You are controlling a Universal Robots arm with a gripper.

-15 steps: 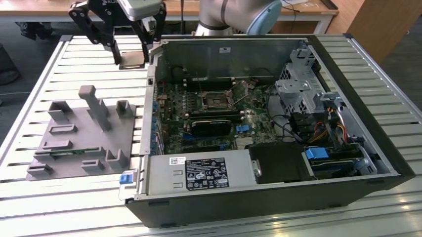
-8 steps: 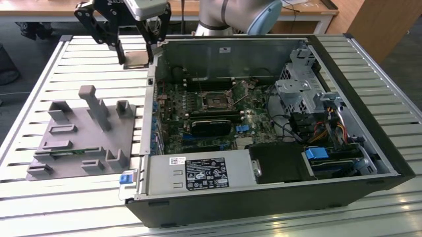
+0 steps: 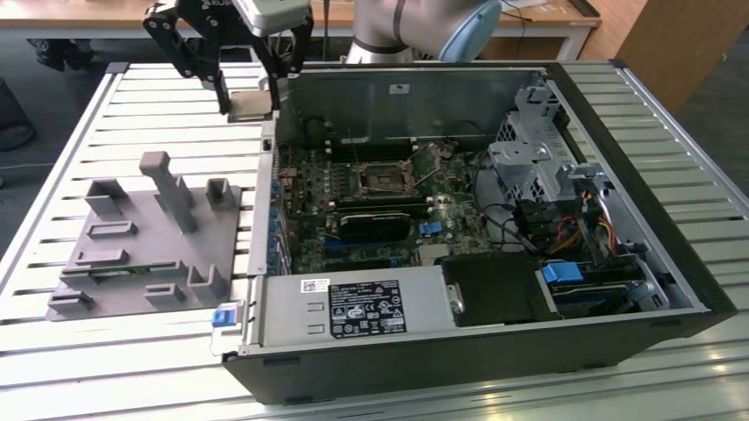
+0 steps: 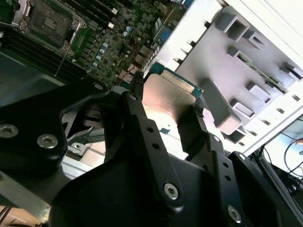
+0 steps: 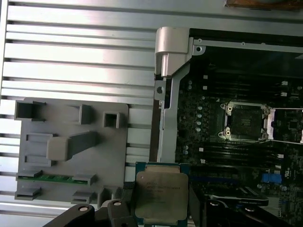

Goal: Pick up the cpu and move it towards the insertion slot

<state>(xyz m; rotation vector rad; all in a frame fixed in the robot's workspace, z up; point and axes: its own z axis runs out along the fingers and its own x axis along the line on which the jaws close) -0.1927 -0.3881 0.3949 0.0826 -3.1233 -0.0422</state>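
Note:
My gripper hangs above the slatted table at the exterior view's upper left, just outside the open computer case's wall. It is shut on the cpu, a flat square chip with a silvery top held by two opposite edges. Both wrist views show the cpu pinched between the black fingers. The insertion slot is a dark square socket with a shiny frame on the motherboard inside the case, apart from the chip, toward the exterior view's right. It also appears in both wrist views.
A grey plastic fixture with upright blocks lies on the table at the exterior view's left. The open case holds a power supply, a long black card, drive cages and cables. The case wall stands between chip and socket.

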